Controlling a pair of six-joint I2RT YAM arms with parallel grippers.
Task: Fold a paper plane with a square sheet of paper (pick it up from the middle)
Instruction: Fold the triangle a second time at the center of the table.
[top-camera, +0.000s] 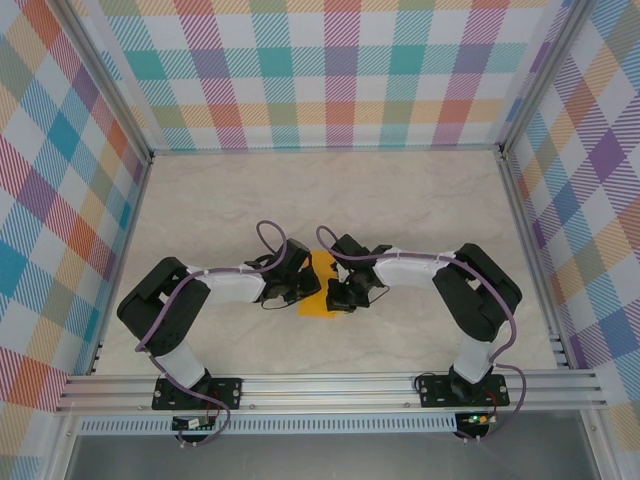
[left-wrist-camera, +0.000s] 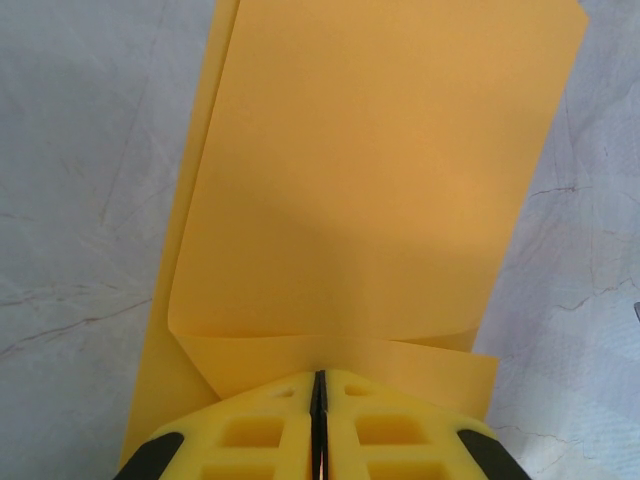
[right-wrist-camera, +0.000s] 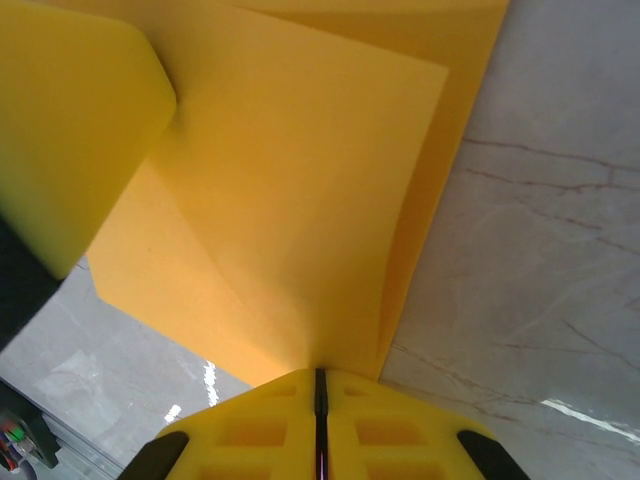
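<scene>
Between left hand (left-wrist-camera: 319, 388) and right hand (right-wrist-camera: 320, 385), folded paper (left-wrist-camera: 380, 180), gripped by both.

Square sheet of paper (left-wrist-camera: 380, 180), plain matte orange, folded into overlapping layers. Sits pinched between both closed pairs of jaws, spreading ahead of each.

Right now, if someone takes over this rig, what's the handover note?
Left gripper: shut, pinching one edge of the square sheet of paper.
Right gripper: shut on the same sheet from the opposite side.
Paper: between the two grippers, over the middle of the table.
Done: sheet gripped from both sides, at least one fold in; overlapping layers and a creased flap show in the left wrist view.
Left: no pointed dart shape yet, so the remaining folds.
</scene>
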